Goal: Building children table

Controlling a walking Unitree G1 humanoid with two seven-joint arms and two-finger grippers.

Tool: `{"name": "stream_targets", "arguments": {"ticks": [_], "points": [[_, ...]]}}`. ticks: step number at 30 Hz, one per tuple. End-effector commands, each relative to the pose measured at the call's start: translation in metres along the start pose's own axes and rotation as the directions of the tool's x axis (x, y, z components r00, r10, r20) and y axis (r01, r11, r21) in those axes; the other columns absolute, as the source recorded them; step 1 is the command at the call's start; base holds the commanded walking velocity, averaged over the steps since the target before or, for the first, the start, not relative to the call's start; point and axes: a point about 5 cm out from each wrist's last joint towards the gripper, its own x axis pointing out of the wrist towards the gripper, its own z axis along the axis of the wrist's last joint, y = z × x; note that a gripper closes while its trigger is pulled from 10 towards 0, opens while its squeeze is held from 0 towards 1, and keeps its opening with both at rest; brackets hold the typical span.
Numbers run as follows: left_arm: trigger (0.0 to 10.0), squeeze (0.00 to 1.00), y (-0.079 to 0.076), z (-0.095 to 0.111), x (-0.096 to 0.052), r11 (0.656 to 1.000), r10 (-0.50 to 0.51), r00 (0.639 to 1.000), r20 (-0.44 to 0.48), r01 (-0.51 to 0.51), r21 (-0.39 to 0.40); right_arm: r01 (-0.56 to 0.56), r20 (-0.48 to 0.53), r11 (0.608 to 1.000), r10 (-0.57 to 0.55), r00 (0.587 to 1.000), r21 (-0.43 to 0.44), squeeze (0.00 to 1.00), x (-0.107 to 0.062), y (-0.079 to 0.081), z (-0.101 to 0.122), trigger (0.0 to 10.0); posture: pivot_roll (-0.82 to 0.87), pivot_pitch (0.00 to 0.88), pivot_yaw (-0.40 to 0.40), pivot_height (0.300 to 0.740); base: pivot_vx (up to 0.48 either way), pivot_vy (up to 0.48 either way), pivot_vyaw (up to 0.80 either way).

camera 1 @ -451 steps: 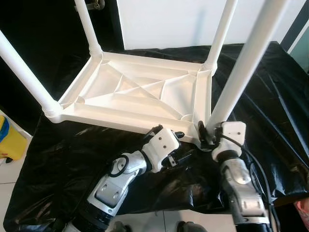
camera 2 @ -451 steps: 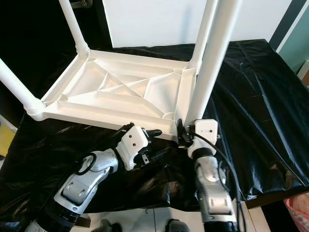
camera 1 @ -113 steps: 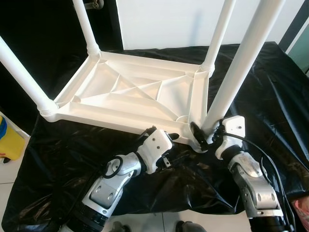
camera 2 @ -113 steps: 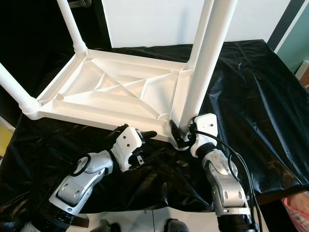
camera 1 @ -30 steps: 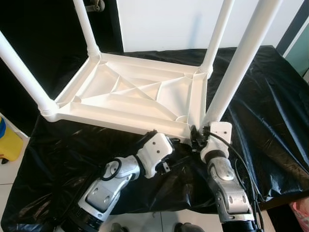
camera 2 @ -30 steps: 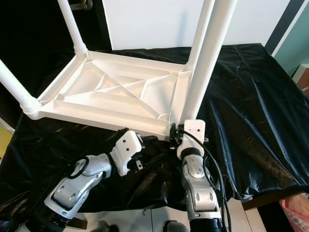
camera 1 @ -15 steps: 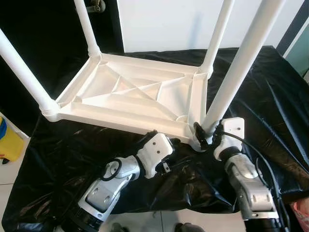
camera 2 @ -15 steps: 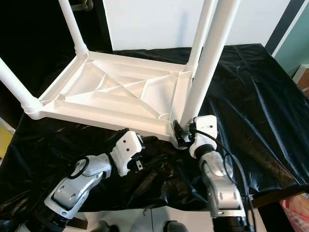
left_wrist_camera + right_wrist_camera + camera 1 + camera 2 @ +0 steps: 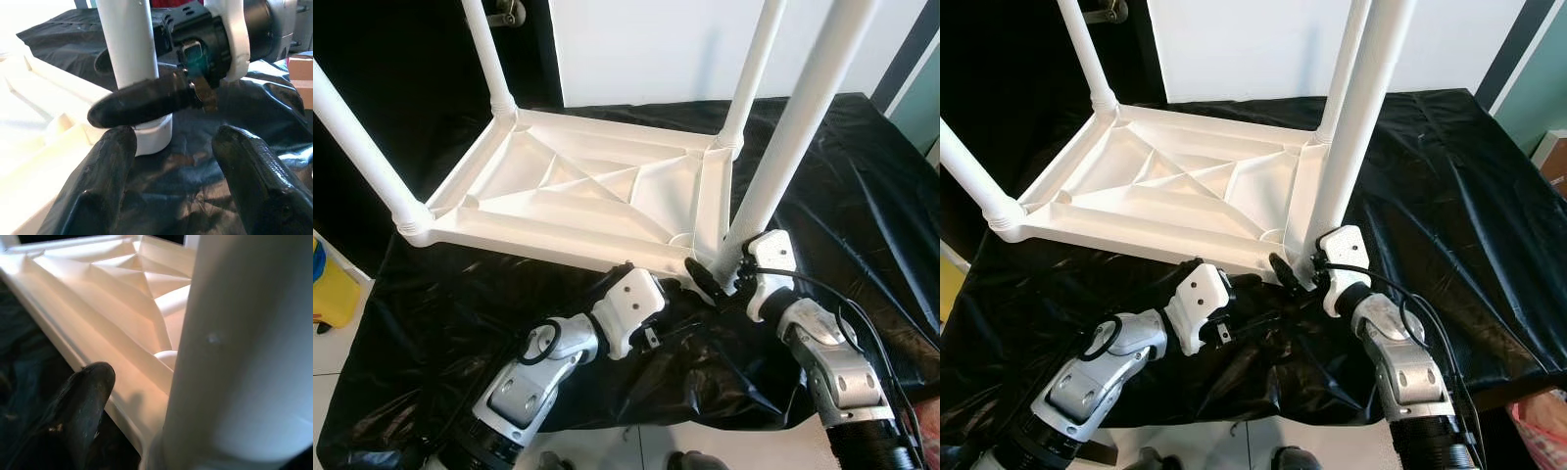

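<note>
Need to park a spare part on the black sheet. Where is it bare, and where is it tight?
Bare sheet lies to the right of the upturned table, out to the sheet's edge. The near right corner is crowded: the right gripper is at the near right leg, and the left gripper is close beside it.
</note>
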Motion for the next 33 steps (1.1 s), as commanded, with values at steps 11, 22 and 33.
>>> {"name": "stream_targets", "arguments": {"ticks": [11, 22, 33], "points": [[10.0, 0.0, -0.005, -0.003, -0.002, 0.998, -0.057, 0.998, -0.009, 0.057, -0.01, -0.068, -0.06, 0.998, 0.068, 0.996, -0.006, 0.0, 0.002, -0.003, -0.017, 1.3, -0.13, 0.109, 0.029, 0.74, 0.0, 0.0, 0.0], [10.0, 0.0, -0.005, -0.003, 0.0, 0.998, -0.064, 0.998, -0.008, 0.064, -0.009, 0.048, -0.064, 0.999, -0.047, 0.997, 0.025, 0.0, -0.001, -0.002, -0.021, 10.0, -0.14, 0.112, 0.03, 0.74, 0.0, 0.0, 0.0], [10.0, 0.0, -0.005, -0.002, 0.0, 0.998, -0.069, 0.998, -0.007, 0.069, -0.007, 0.282, -0.104, 0.958, -0.276, 0.955, 0.048, 0.0, 0.0, 0.009, -0.025, 10.0, -0.15, 0.111, 0.036, 0.74, 0.0, 0.0, 0.0]]}}
